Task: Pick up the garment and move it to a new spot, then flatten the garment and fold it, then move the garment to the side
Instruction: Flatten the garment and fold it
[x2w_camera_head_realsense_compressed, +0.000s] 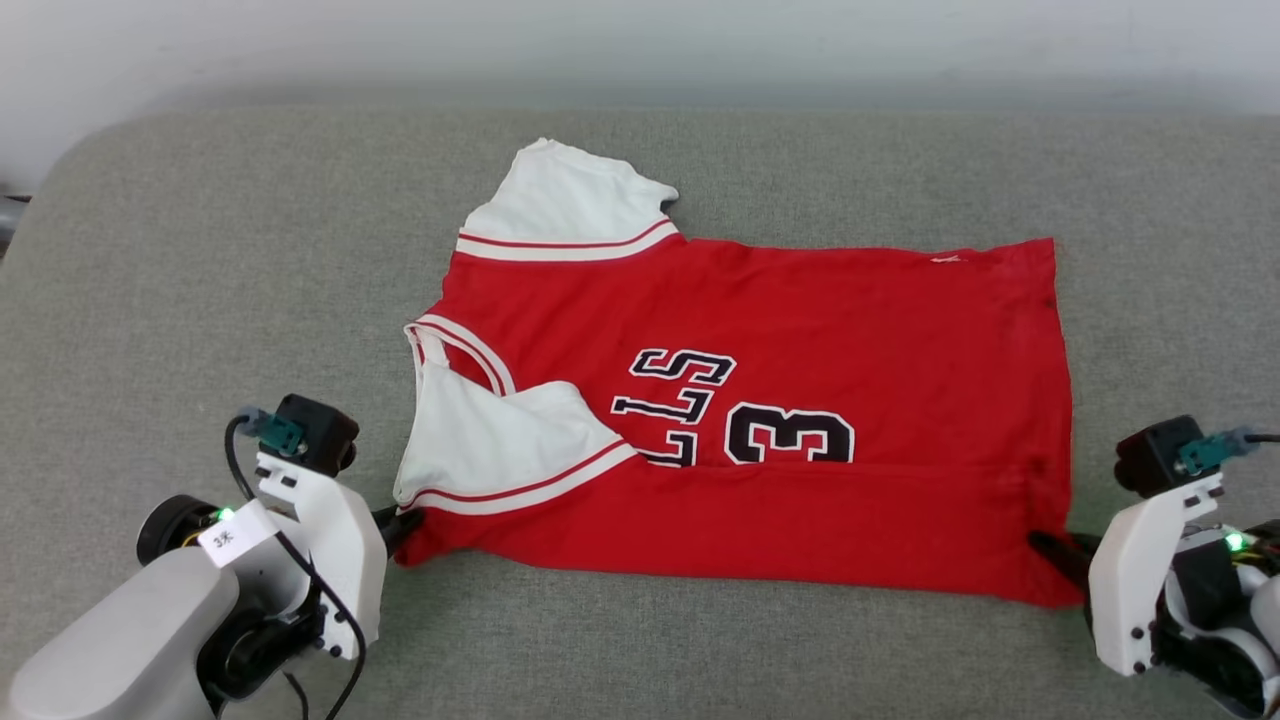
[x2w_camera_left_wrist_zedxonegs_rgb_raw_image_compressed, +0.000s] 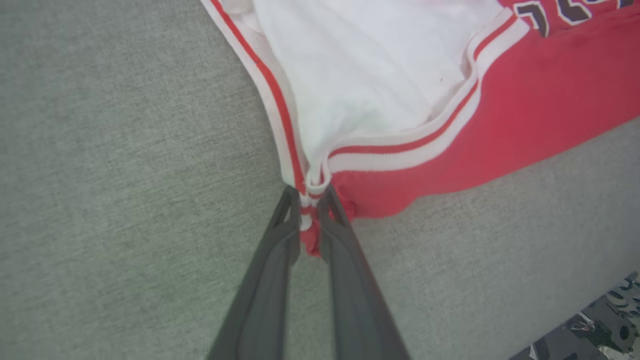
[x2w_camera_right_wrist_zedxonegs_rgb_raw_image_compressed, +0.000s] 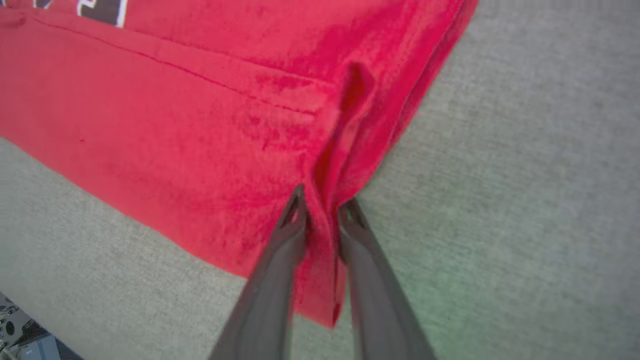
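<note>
The garment (x2w_camera_head_realsense_compressed: 800, 320) is a red jersey with white sleeves and black lettering, lying spread on the grey padded surface (x2w_camera_head_realsense_compressed: 200, 250), its near long edge folded over. My left gripper (x2w_camera_head_realsense_compressed: 405, 522) is at its near left corner. In the left wrist view the left gripper (x2w_camera_left_wrist_zedxonegs_rgb_raw_image_compressed: 310, 200) is shut on the striped trim where the white sleeve (x2w_camera_left_wrist_zedxonegs_rgb_raw_image_compressed: 370, 75) meets the red body. At the near right hem corner sits my right gripper (x2w_camera_head_realsense_compressed: 1045, 545). The right wrist view has the right gripper (x2w_camera_right_wrist_zedxonegs_rgb_raw_image_compressed: 322, 205) closing on a raised ridge of the red cloth (x2w_camera_right_wrist_zedxonegs_rgb_raw_image_compressed: 175, 125).
The grey surface stretches wide to the left, right and front of the jersey. A pale wall (x2w_camera_head_realsense_compressed: 640, 40) runs behind its far edge. The rounded back left corner (x2w_camera_head_realsense_compressed: 70, 160) of the surface drops off.
</note>
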